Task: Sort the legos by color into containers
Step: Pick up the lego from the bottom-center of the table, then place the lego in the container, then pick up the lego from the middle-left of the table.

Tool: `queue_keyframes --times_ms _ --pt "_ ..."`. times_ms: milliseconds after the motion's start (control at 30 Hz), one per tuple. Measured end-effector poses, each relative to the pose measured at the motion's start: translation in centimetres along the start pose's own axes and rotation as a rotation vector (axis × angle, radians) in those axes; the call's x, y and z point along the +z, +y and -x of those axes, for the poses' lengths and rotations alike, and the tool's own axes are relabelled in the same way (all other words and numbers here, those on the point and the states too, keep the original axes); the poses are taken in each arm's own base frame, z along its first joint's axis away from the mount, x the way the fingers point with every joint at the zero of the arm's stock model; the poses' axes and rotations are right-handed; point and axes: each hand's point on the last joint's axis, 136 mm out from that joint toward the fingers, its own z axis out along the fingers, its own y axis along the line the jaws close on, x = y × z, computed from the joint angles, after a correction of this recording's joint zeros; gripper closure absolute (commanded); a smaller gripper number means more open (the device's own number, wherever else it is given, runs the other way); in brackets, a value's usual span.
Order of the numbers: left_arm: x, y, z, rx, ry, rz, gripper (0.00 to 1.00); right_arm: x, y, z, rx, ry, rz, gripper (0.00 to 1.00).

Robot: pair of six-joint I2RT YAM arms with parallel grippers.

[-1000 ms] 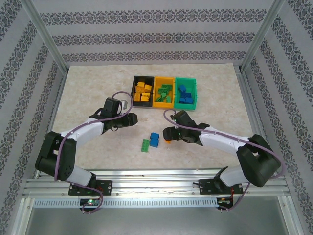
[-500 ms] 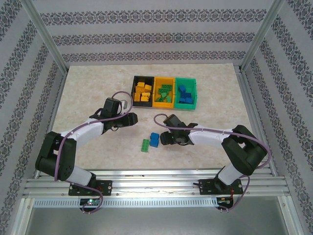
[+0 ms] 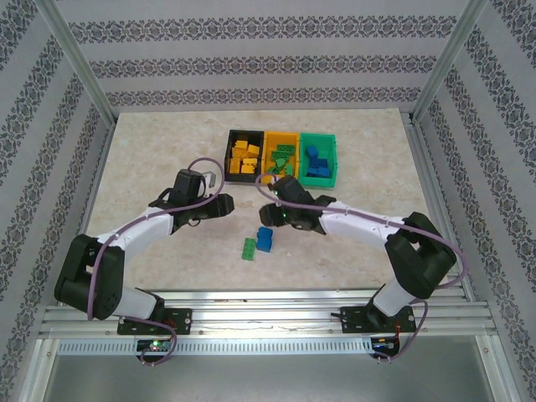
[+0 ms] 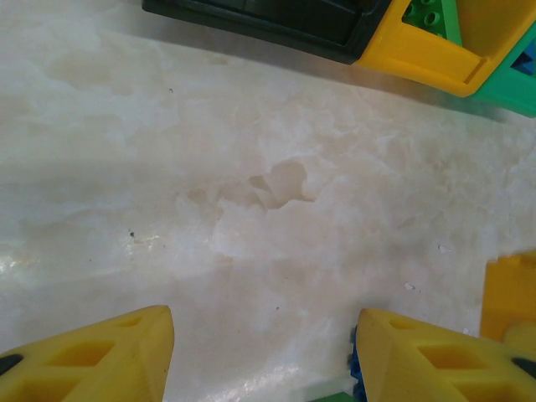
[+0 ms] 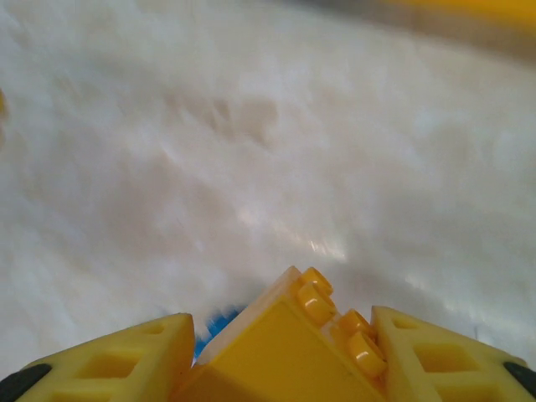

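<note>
From above, the right gripper [image 3: 272, 215] hung over the middle of the table [image 3: 151, 151], just short of the containers, which sat in a row near the far edge. Its jaws were hard to read from here. The left gripper [image 3: 226, 203] waited just to its left. The black bin [image 3: 229, 156] held yellow-orange legos, the yellow-orange bin [image 3: 280, 179] held green ones, and the green bin [image 3: 319, 182] held blue ones. Two bricks lay loose toward the near edge, just beside each other: a blue brick [image 3: 265, 238] and a green brick [image 3: 249, 249].

In the left wrist view, the left gripper [image 4: 264, 352] had its fingers spread wide with nothing between them. Beyond it lay bare table, then the near walls of the black bin [image 4: 276, 21] and the yellow-orange bin [image 4: 419, 52].

In the right wrist view, the right gripper [image 5: 280, 339] was clamped on a yellow brick [image 5: 276, 368], studs up and tilted. A sliver of the blue brick [image 5: 219, 322] showed beneath it.

The step in hand looked like carrying this yellow brick to its bin. By the sorting so far, that would be the black bin. The next move called for clearing the bin's near wall, centring over it and opening. After that, the blue and green bricks remained.
</note>
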Motion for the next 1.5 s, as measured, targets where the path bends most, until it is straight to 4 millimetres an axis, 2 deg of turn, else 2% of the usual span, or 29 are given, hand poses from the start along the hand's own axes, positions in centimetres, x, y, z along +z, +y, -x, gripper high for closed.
queue_keyframes --times_ms 167,400,500,600,733,833,900,967,1100,1233,1400,1500 --pt "-1.5 -0.6 0.6 0.015 -0.044 -0.007 0.41 2.7 0.9 6.1 0.04 -0.037 0.067 0.5" --pt "-3.5 -1.0 0.6 0.019 -0.098 -0.018 0.41 6.4 -0.1 12.3 0.084 -0.063 0.127 0.5" --pt "-3.9 -0.8 0.0 0.007 -0.102 -0.017 0.41 7.3 -0.5 15.3 0.106 -0.094 0.163 0.48" --pt "-4.2 -0.6 -0.5 -0.005 -0.103 -0.016 0.41 7.8 -0.6 18.2 0.121 -0.13 0.196 0.41" --pt "-4.4 -0.5 -0.7 -0.014 -0.103 -0.019 0.41 7.8 -0.3 20.5 0.123 -0.16 0.208 0.36" --pt "-4.5 -0.6 -0.9 -0.02 -0.102 -0.026 0.41 7.6 -0.2 20.6 0.124 -0.165 0.211 0.35" --pt "-4.4 -0.6 -1.2 -0.022 -0.095 -0.031 0.41 7.6 -0.4 19.9 0.129 -0.153 0.206 0.35" --pt "-4.3 -0.6 -1.7 -0.027 -0.079 -0.039 0.41 7.5 -0.8 18.6 0.136 -0.129 0.198 0.35" --pt "-3.8 -0.9 -2.7 -0.031 -0.036 -0.064 0.41 6.6 -1.5 14.6 0.141 -0.061 0.188 0.36" --pt "-3.0 -1.5 -4.6 -0.024 0.025 -0.093 0.41 3.7 -2.1 10.5 0.124 -0.023 0.173 0.35" --pt "-2.2 -2.8 -6.9 0.003 0.11 -0.137 0.4 -0.6 -2.9 7.1 0.097 -0.044 0.139 0.35" --pt "-2.2 -4.0 -8.3 0.057 0.148 -0.161 0.4 -2.4 -4.2 5.1 0.104 -0.065 0.107 0.35"
